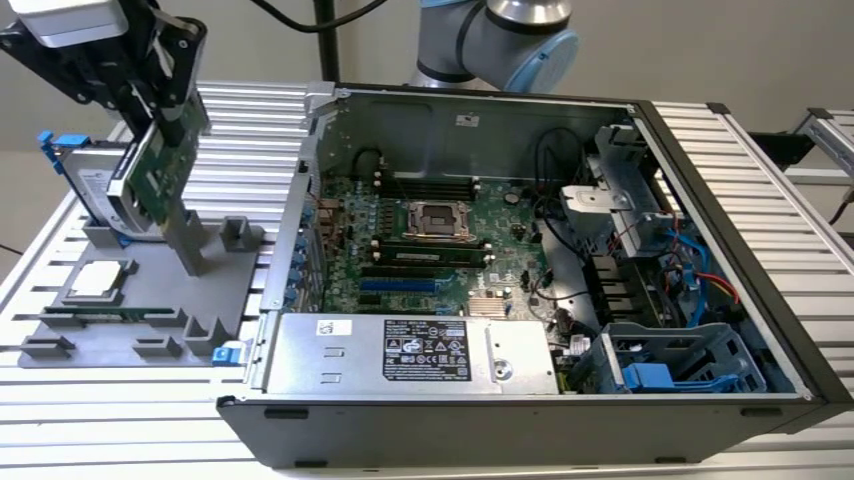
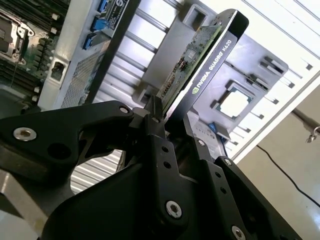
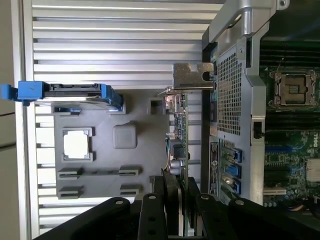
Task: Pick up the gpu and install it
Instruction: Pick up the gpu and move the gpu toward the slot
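- Pickup step, by the look of it: gpu (image 1: pixel 163 160) gripped upright in the claw (image 1: pixel 150 95), above the grey tray (image 1: pixel 147 300) at the exterior view's left, outside the case (image 1: pixel 534 425).
- Claw narrow, clamped on the card's upper end, with fingers (image 2: pixel 160 150) pressing both faces.
- Green board on one face and black cooler on the other, plain in the second wrist view.
- Silver bracket (image 3: pixel 192 75) at the end far from the claw, near the case's rear wall in the first wrist view.
- Install not yet done: blue slots (image 1: pixel 400 284) on the motherboard (image 1: pixel 427 230) bare.
- Judged need for the install: card carried across into the case, connector edge lined up over a slot, bracket turned to the rear wall, then a straight, even press down.
- Risk, as a guess: a tilted card catching the case rim or cables on the way in.
- Neighbours on the tray: hard drive (image 1: pixel 87 185) in its blue frame, upright just beside the gpu; square chip (image 1: pixel 100 280) lying flat nearer the camera.
- Tray and case both on the slatted counter (image 1: pixel 747 180).
- Hard to tell: whether the card's lower end touches the tray's post (image 1: pixel 187 245) or hangs clear of it.
- Hidden: the connector edge, and which slot suits it.
- Cut off at the exterior view's top: the claw's body and most of the arm.
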Controlling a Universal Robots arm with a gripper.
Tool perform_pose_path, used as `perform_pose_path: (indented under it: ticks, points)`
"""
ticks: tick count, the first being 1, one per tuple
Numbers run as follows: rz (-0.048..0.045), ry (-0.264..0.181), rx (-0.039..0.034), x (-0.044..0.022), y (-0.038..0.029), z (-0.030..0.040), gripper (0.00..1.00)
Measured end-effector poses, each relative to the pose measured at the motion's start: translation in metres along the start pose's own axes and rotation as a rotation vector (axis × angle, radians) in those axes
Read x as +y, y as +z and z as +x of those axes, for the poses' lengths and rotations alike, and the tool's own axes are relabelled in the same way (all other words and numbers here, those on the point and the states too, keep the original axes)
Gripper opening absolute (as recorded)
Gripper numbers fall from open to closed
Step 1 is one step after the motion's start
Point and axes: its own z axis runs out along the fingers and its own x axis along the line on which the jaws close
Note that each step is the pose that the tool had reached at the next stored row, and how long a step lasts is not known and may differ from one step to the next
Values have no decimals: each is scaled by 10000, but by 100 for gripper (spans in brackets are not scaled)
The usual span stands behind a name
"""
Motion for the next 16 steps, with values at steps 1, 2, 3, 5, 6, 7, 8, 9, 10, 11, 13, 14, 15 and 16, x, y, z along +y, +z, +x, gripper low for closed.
perform_pose_path:
  ticks: [1, 2, 3, 5, 6, 7, 8, 9, 10, 11, 13, 14, 15, 16]
  points:
    - [0, 0, 0, 0, -9, -1, 0]
    - [1, 0, 1, 0, -18, -1, 0]
    - [0, 0, 0, 0, -25, -2, 0]
    - [0, 0, 0, 1, -35, -2, 0]
    - [-1, 0, -1, 1, -36, -3, 0]
    - [0, 0, -1, 1, -37, -3, 0]
    - [-1, 0, -1, 1, -39, -3, 0]
    - [1, 0, 1, 1, -41, -3, 0]
    - [0, 0, 0, 1, -41, -3, 0]
    - [0, -1, 0, 1, -41, -4, 0]
    - [1, -2, 3, 1, -42, -12, 0]
    - [1, -2, 1, 1, -41, -18, 0]
    - [0, 0, 0, 2, -40, -24, 0]
    - [0, 0, 1, 2, -39, -33, 0]
